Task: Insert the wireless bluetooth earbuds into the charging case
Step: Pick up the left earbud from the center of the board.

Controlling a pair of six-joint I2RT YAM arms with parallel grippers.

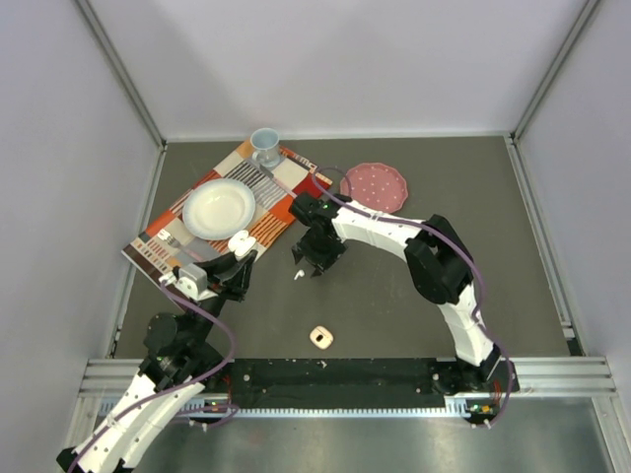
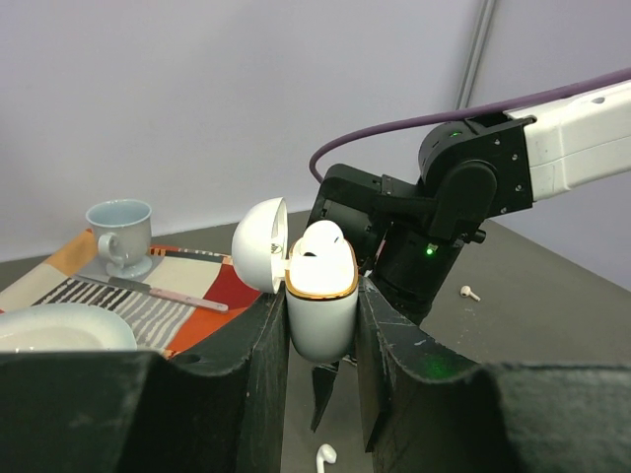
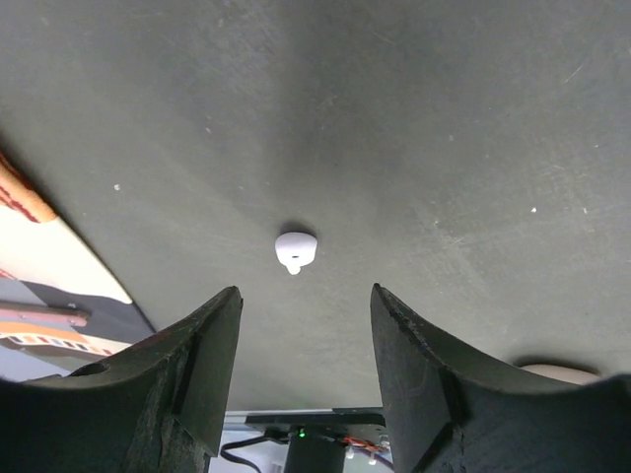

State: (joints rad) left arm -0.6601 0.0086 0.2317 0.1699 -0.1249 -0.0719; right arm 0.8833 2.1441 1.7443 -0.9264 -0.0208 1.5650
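My left gripper (image 2: 321, 296) is shut on a white charging case (image 2: 321, 320) with a gold rim, and holds it upright off the table. The case's lid (image 2: 258, 258) is swung open to the left, and one white earbud (image 2: 323, 239) sits in the top. From above, the case (image 1: 240, 239) shows at the tip of my left gripper (image 1: 241, 260). My right gripper (image 3: 306, 292) hangs open over the table, and a loose earbud (image 3: 295, 250) lies just beyond its fingertips. The same earbud (image 1: 296, 275) is beside my right gripper (image 1: 315, 264). One more earbud lies on the table.
A second, peach case (image 1: 321, 337) lies near the front edge. On a striped placemat (image 1: 281, 222) at the back left stand a white bowl (image 1: 219, 207) and a pale blue cup (image 1: 265, 146). A pink plate (image 1: 375, 187) lies behind the right arm.
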